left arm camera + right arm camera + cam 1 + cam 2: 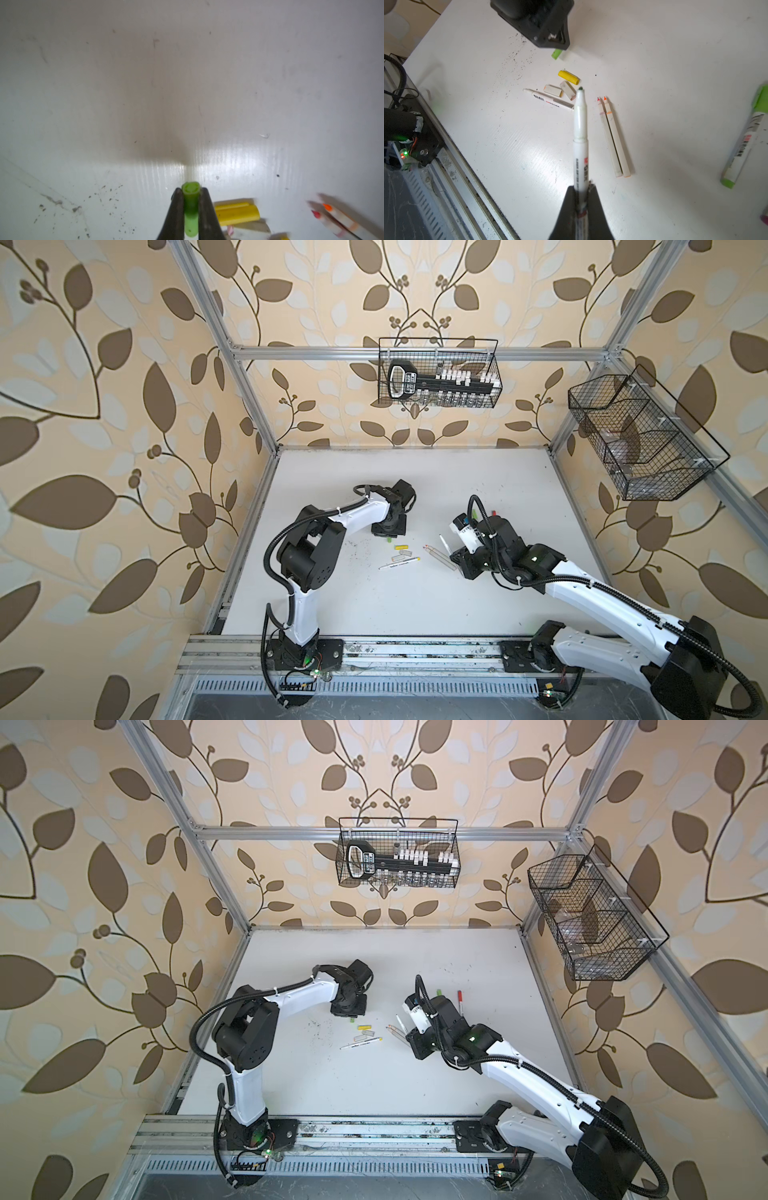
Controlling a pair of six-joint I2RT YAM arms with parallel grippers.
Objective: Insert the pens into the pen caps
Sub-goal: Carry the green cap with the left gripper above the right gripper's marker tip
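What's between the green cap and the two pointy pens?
The yellow cap, with a whitish cap just beside it, clearest in the right wrist view.

A black wire basket (383,364) hangs at the upper centre in both top views, holding a black key-shaped object (409,383) and small white pieces (453,375). A second wire basket (652,483) hangs at the upper right. Below, the white table (415,481) carries dark specks (358,556) left of centre.

Nothing can be read — print on the white pen (580,162) and green marker (744,143) is blurred.
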